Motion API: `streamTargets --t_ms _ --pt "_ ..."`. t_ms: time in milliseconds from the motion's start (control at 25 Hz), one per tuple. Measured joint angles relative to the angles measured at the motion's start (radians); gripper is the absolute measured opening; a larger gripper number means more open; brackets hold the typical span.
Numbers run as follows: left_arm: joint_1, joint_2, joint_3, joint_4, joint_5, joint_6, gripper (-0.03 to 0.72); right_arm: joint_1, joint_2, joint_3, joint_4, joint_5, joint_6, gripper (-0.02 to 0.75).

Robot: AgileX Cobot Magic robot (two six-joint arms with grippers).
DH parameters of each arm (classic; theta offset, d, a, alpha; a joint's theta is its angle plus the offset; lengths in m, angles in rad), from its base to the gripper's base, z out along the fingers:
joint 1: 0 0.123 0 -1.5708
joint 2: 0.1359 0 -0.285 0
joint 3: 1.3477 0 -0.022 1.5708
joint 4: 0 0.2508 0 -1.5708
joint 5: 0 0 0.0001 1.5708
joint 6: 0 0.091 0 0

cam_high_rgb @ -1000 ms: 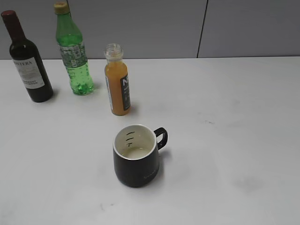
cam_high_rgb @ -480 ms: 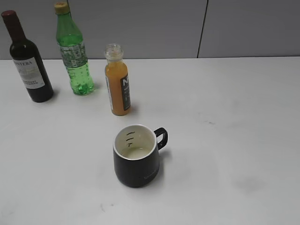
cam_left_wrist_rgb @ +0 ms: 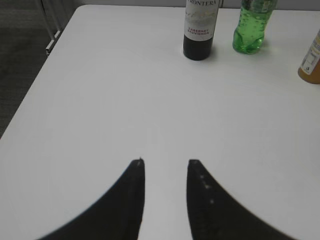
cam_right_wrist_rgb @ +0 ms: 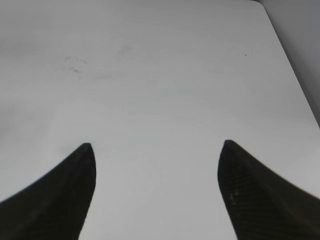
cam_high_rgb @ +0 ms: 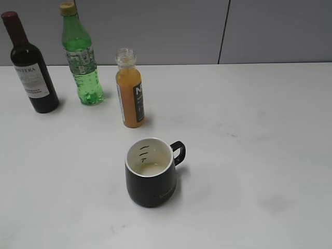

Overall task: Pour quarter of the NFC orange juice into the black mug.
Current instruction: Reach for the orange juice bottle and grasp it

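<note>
The NFC orange juice bottle (cam_high_rgb: 130, 94) stands upright and uncapped on the white table, behind the black mug (cam_high_rgb: 151, 172). The mug sits in front with its handle to the right and a little pale liquid at its bottom. The bottle's edge shows at the right border of the left wrist view (cam_left_wrist_rgb: 311, 62). My left gripper (cam_left_wrist_rgb: 165, 161) is open and empty over bare table, well short of the bottles. My right gripper (cam_right_wrist_rgb: 157, 144) is wide open and empty over bare table. Neither gripper shows in the exterior view.
A dark wine bottle (cam_high_rgb: 29, 67) and a green soda bottle (cam_high_rgb: 81, 57) stand at the back left; both show in the left wrist view (cam_left_wrist_rgb: 199, 30), (cam_left_wrist_rgb: 252, 25). The table's left edge (cam_left_wrist_rgb: 37, 75) and right edge (cam_right_wrist_rgb: 295, 75) are near. A grey wall stands behind.
</note>
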Motion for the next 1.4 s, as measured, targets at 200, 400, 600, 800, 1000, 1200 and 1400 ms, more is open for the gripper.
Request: streamTargets --t_ms 200,400,600,800,1000,1200,1400 --pt "0.0 0.0 0.0 0.0 0.0 0.0 0.232 0.0 0.0 0.0 0.002 0.0 0.0 0.571" --pt "0.0 0.0 0.0 0.0 0.0 0.0 0.232 0.0 0.0 0.0 0.002 0.0 0.0 0.57" --pt "0.0 0.0 0.0 0.0 0.0 0.0 0.232 0.0 0.0 0.0 0.003 0.0 0.0 0.57" --pt "0.0 0.0 0.0 0.0 0.0 0.0 0.232 0.0 0.0 0.0 0.003 0.0 0.0 0.568" --pt "0.0 0.0 0.0 0.0 0.0 0.0 0.232 0.0 0.0 0.0 0.003 0.0 0.0 0.567" --pt "0.0 0.0 0.0 0.0 0.0 0.0 0.232 0.0 0.0 0.0 0.003 0.0 0.0 0.567" --pt "0.0 0.0 0.0 0.004 0.0 0.0 0.235 0.0 0.0 0.0 0.003 0.0 0.0 0.567"
